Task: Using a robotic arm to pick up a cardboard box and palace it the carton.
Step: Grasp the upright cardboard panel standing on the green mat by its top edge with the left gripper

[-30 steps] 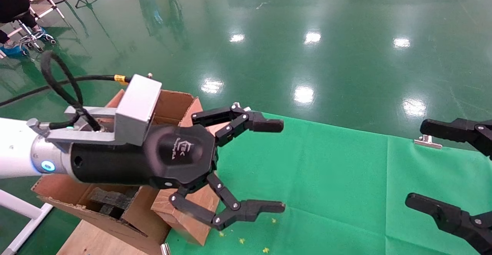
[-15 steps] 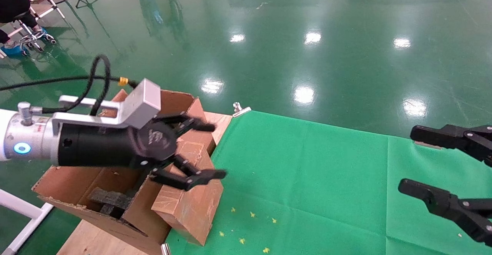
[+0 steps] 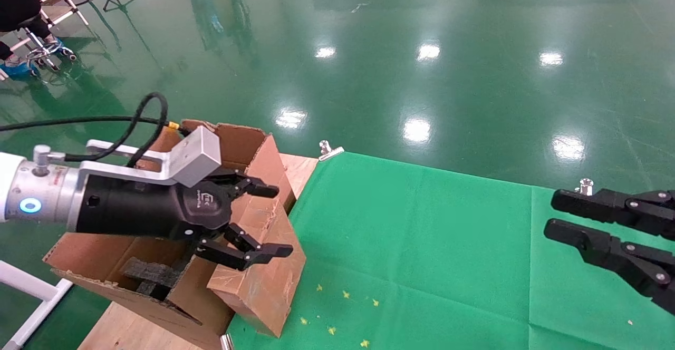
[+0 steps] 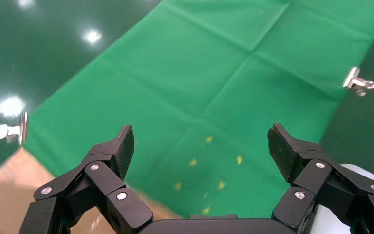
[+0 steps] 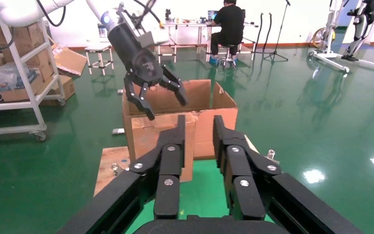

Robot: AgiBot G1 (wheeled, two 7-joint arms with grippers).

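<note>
We see the carton [image 3: 79, 258] at the left end of the table, its tall ragged flaps standing open and a black foam block [image 3: 150, 273] lying inside, with the green cloth [image 3: 422, 244] spreading off to its right. The robotic arm [image 3: 132, 213] reaches across above the carton. Its left gripper [image 3: 277, 219] hangs over the cloth-side wall with fingers spread wide and nothing between them, which the left wrist view confirms [image 4: 202, 146]. Under those fingers a reddish-brown, scuffed slab stands upright against the outside of that wall, its base on the table. We take this for the cardboard box [image 3: 258, 287], though we cannot tell for sure where it ends and the carton's flap begins. If so, it is against the carton, not yet in it. We judge it light and fairly stiff, hollow enough to dent under a hard squeeze, and its worn faces should give decent friction. We would take it across the short width near the top, fingers on the two long edges, because a flat-face pinch could let it swing. The right gripper [image 3: 555, 214] is parked well apart over the cloth's far right, fingers drawn close with a slim gap and holding nothing
</note>
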